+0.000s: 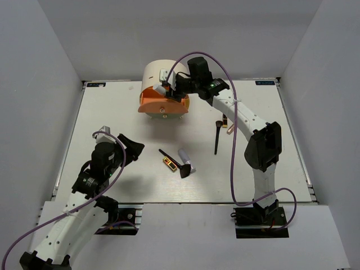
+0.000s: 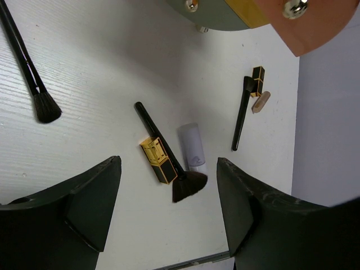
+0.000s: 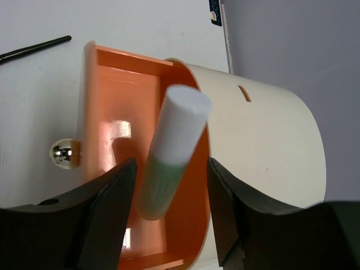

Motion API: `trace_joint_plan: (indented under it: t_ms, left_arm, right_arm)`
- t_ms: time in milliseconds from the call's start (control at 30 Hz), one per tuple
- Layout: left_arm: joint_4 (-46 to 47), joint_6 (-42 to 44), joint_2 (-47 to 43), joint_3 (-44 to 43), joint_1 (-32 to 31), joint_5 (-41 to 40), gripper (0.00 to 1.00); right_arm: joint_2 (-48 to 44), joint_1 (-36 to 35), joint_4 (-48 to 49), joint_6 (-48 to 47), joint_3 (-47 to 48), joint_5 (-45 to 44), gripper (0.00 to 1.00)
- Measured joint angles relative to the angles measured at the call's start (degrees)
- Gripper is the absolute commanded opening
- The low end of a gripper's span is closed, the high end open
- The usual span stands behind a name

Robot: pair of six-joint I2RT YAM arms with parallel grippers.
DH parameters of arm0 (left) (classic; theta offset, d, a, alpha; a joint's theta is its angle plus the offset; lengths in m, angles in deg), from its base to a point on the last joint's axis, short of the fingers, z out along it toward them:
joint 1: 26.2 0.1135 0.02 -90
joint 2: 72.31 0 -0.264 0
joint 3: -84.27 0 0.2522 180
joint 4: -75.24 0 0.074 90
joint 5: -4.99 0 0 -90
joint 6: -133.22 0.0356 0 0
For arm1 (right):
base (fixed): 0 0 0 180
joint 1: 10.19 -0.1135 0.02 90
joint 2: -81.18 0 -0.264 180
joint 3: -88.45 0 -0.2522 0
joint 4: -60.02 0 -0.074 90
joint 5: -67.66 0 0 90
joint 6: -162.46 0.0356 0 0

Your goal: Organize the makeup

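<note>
So right now the right gripper (image 3: 171, 164) is up at the cream box (image 1: 156, 70), parked over its pulled-out orange drawer (image 3: 107, 112). The mint-green tube (image 3: 169, 157) sits tilted between the two fingers, white cap end toward the camera and lower end down over the drawer. There's a sliver of gap on one side, so honestly I can't tell if the fingers are pinching it or just standing loose around it.

The left gripper (image 1: 134, 151) hangs over the left part of the table (image 1: 112, 107) with its fingers spread wide and nothing between them.

Everything else is lying flat on the table. Near the middle, the fan brush (image 2: 160, 143) lies diagonally, with the gold-and-black lipstick (image 2: 157, 160) touching one side of its handle and the white-lavender tube (image 2: 191, 146) just beside the other. Further right there's a slim black brush (image 2: 241, 121), with a second small lipstick (image 2: 257, 81) and a pinkish stick (image 2: 260, 102) near its top end. One more round-headed brush (image 2: 31, 76) lies well apart on the left in the left wrist view.
</note>
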Motion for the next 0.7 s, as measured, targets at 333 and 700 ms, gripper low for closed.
trace_joint_plan:
  t_ms: [333,700]
  left_arm:
    - [-0.02,0.0,0.15,0.0,0.0,0.0,0.78]
    - [-2.73,-0.11,3.08,-0.42,0.0,-2.95,0.63]
  right_arm:
    - [0.0,0.0,0.66,0.17,0.0,-0.17,0.6]
    - [-1.38,0.15,6.14,5.11,-0.04,-0.2,0.18]
